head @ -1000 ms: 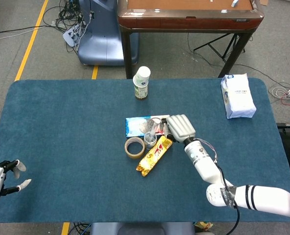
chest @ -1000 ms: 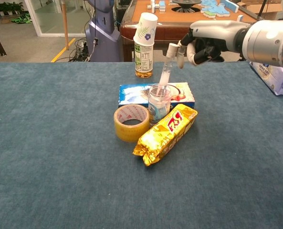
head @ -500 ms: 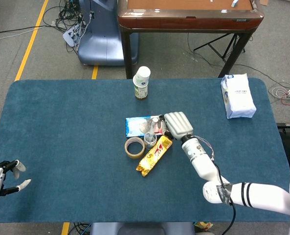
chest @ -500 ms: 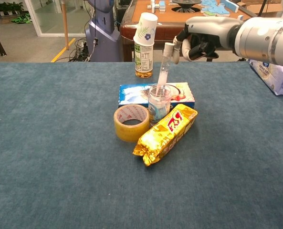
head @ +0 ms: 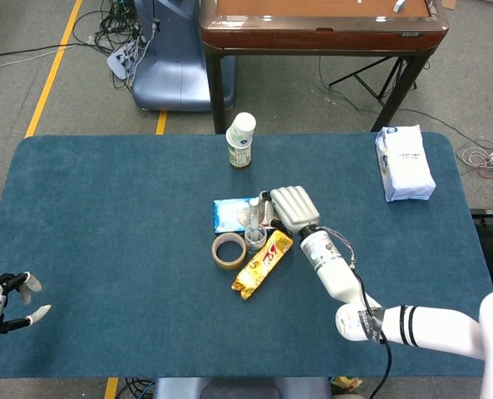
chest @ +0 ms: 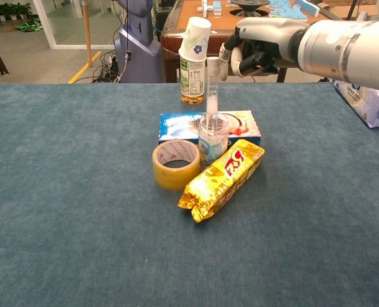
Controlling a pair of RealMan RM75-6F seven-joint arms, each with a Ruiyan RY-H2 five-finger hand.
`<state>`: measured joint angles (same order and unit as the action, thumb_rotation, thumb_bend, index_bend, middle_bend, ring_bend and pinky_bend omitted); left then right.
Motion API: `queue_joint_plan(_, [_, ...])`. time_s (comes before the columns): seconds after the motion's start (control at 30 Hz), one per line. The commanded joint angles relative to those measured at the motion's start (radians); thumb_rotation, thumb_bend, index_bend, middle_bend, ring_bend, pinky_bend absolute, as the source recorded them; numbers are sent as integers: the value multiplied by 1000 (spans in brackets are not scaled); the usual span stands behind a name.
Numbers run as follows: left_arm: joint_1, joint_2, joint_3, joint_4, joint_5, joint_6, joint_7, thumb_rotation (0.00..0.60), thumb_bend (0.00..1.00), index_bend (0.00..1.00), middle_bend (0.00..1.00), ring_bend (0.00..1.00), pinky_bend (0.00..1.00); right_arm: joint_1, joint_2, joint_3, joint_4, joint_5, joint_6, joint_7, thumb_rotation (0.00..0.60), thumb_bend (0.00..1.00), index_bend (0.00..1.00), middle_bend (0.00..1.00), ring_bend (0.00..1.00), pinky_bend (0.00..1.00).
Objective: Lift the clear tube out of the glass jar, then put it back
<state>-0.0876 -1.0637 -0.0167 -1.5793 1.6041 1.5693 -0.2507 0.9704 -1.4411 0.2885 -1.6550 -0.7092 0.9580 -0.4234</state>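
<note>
A small glass jar (chest: pixel 213 139) stands at mid-table between a tape roll and a yellow snack packet; the head view shows the jar (head: pixel 255 239) too. The clear tube (chest: pixel 211 89) stands nearly upright, its lower end inside the jar. My right hand (chest: pixel 261 47) is at the tube's top end, on the right. From the head camera, that right hand (head: pixel 293 208) sits just right of the tube (head: pixel 253 213). My left hand (head: pixel 2 304) hovers at the table's near left corner, fingers apart, holding nothing.
A tape roll (chest: pixel 175 164) lies left of the jar and a yellow snack packet (chest: pixel 222 179) right in front. A blue packet (chest: pixel 179 126) lies behind. A bottle capped with a paper cup (chest: pixel 194 61) stands farther back. A white tissue pack (head: pixel 406 164) lies far right.
My right hand has moved left and up with the tube's top. The tube has gone from leaning right to nearly upright and still stands in the jar. The left hand is still.
</note>
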Motion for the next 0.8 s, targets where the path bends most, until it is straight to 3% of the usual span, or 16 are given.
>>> queue_joint_plan(0.03, [0, 0, 0, 0, -1, 0, 0, 600, 143, 538, 701, 524, 696, 4, -4, 2, 7, 0, -3, 5, 600, 1000, 534, 1000, 966, 841])
queue_joint_plan(0.4, [-1, -3, 1, -1, 5, -3, 12, 600, 143, 538, 701, 524, 696, -74, 34, -6, -58, -127, 90, 95, 600, 964, 534, 1000, 964, 841])
queue_joint_plan(0.6, [-4, -7, 3, -3, 7, -10, 25, 600, 143, 538, 701, 524, 696, -122, 50, -20, -63, -198, 146, 124, 600, 570, 534, 1000, 911, 838])
queue_joint_plan(0.7, [-5, -9, 3, -3, 7, -12, 30, 600, 143, 538, 701, 524, 696, -144, 60, -27, -67, -215, 163, 132, 600, 367, 534, 981, 836, 779])
queue_joint_plan(0.8, [-6, -11, 4, -4, 9, -14, 34, 600, 143, 538, 701, 524, 696, -163, 58, -32, -58, -224, 176, 142, 600, 237, 534, 819, 691, 687])
